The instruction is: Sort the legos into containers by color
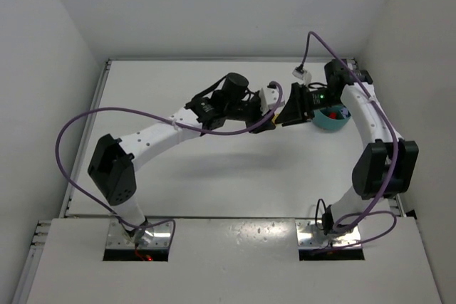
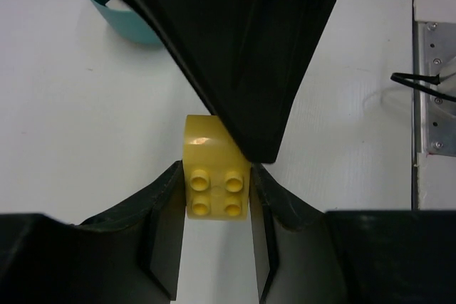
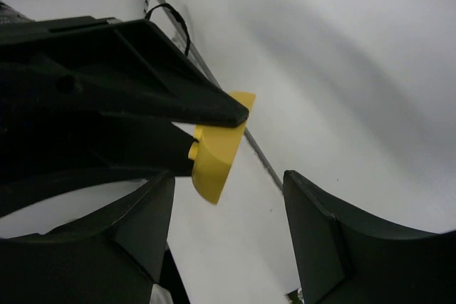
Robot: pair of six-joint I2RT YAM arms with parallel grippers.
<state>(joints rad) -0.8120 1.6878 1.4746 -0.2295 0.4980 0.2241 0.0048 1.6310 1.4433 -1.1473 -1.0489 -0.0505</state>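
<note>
A yellow lego (image 2: 216,176) with four studs sits clamped between the fingers of my left gripper (image 2: 216,186), held above the table. In the top view the left gripper (image 1: 268,120) meets my right gripper (image 1: 288,115) tip to tip near the table's back right. The right gripper (image 3: 228,181) is open, its fingers standing wide on either side of the yellow lego (image 3: 217,156), not touching it. The teal bowl (image 1: 329,126) sits just right of the right gripper, with a red and a lavender piece inside; its rim shows in the left wrist view (image 2: 122,23).
The side walls stand close on the left and right. A metal strip with a black cable (image 2: 427,87) runs along the table's edge. Purple cables loop over both arms.
</note>
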